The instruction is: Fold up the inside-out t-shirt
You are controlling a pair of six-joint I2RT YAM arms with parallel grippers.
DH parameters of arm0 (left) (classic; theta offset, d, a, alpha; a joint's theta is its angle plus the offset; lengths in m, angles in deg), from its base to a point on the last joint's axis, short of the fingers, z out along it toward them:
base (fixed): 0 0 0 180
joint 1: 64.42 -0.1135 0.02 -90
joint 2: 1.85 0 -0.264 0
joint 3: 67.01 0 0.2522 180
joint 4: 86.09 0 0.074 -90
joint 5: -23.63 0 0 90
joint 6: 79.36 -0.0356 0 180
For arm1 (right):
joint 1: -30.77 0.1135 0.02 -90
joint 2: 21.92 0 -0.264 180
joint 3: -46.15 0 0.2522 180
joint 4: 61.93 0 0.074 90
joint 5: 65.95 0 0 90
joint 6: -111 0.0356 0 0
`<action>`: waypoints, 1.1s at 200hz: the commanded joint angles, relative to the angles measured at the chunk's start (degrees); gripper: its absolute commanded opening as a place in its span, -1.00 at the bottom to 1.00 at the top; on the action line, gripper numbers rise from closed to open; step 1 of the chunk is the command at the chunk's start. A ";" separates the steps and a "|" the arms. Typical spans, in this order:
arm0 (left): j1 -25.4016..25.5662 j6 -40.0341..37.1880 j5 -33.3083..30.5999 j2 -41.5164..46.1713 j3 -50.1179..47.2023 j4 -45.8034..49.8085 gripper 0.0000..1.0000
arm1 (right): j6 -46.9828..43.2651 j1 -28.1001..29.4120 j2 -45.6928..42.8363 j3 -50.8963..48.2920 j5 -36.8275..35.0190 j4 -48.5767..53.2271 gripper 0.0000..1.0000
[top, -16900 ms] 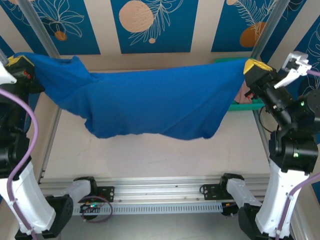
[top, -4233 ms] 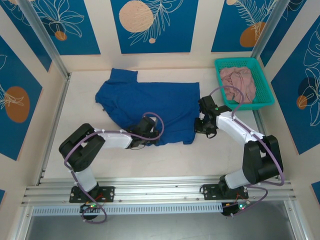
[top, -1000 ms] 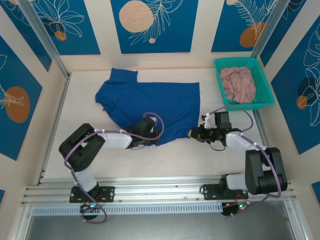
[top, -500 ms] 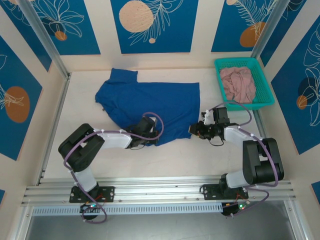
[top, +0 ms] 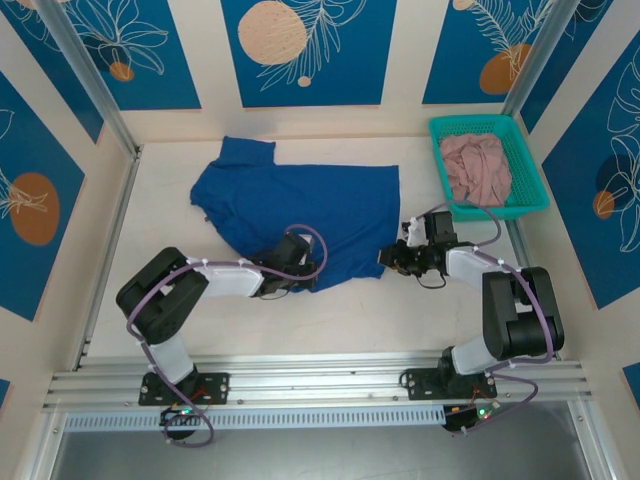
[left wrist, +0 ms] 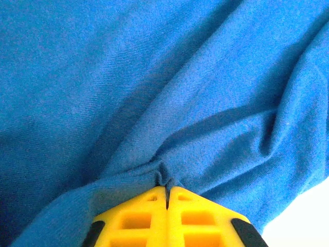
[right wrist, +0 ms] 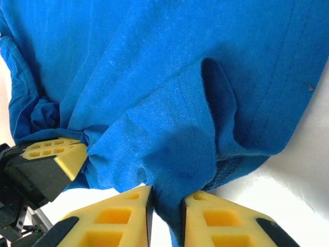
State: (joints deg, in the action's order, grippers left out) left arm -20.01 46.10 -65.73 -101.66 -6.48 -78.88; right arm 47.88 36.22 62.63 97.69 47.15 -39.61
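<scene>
The royal-blue t-shirt (top: 300,205) lies spread on the table, a sleeve at its far left. My left gripper (top: 308,272) sits at the shirt's near hem and is shut on a small pinched fold of cloth (left wrist: 164,177). My right gripper (top: 384,260) is at the shirt's near right corner. In the right wrist view its yellow fingers (right wrist: 126,206) press on a bunch of blue cloth (right wrist: 167,190) that fills the gap between them. The left gripper's yellow finger (right wrist: 51,154) shows at that view's left edge, also on the hem.
A teal basket (top: 536,200) holding a dusty-pink garment (top: 475,165) stands at the far right. Bare table (top: 350,320) lies between the shirt and the arm bases. Metal frame posts run along both sides.
Over the last second the right wrist has shifted slightly away from the bases at the shirt's near right corner. The left arm and the shirt have stayed put.
</scene>
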 commanded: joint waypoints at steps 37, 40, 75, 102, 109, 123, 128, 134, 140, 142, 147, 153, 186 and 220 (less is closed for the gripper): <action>-0.94 -1.19 -1.38 1.53 -1.02 11.72 -1.00 | -0.86 -0.46 -5.71 1.04 0.21 2.90 -1.00; -0.90 -1.41 -1.57 2.27 -0.85 12.17 -1.00 | -0.93 -0.58 -6.41 1.43 0.00 3.43 -1.00; -3.64 -5.42 -8.25 19.53 2.26 23.38 -1.00 | -1.12 -2.11 -14.20 8.93 -5.31 8.25 -1.00; -13.31 -8.44 -13.69 38.00 6.16 32.62 -1.00 | -1.57 -1.03 -14.20 16.55 -10.56 10.73 -1.00; -16.16 -9.10 -15.14 41.86 7.51 34.35 -1.00 | -2.17 -0.72 -13.20 18.72 -11.30 11.85 -1.00; -21.91 -10.62 -17.19 46.95 10.83 37.93 -1.00 | -3.66 0.22 -11.45 22.77 -13.32 13.70 -1.00; -23.91 -10.96 -17.40 48.05 12.15 39.07 -1.00 | -4.24 0.49 -11.01 23.89 -13.79 14.12 -1.00; -26.32 -11.57 -17.30 48.97 13.75 40.43 -1.00 | -4.77 0.70 -10.50 25.31 -14.17 14.59 -1.00; -28.33 -12.04 -17.25 49.45 15.59 41.65 -1.00 | -5.02 0.84 -10.16 26.58 -14.11 15.09 -1.00; -29.14 -12.18 -17.21 49.51 16.15 42.11 -1.00 | -5.11 0.73 -10.08 27.00 -13.95 15.24 -1.00; -30.76 -12.68 -16.92 49.66 17.72 43.11 -1.00 | -5.43 0.66 -10.02 28.09 -13.62 15.59 -1.00; -32.66 -13.39 -16.60 49.53 20.16 44.51 -1.00 | -5.86 0.58 -10.07 29.47 -13.69 16.28 -1.00; -40.50 -17.79 -16.95 47.41 38.44 53.79 -1.00 | -7.43 -2.36 -16.26 37.27 -15.49 20.44 -1.00; -40.89 -23.71 -21.85 46.64 60.66 60.79 -1.00 | -8.61 -5.88 -27.04 45.38 -16.76 26.55 -1.00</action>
State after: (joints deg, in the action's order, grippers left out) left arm -60.17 28.90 -82.80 -57.73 39.55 -24.50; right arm 41.89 32.20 45.74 135.61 32.44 -17.86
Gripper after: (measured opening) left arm 0.046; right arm 0.061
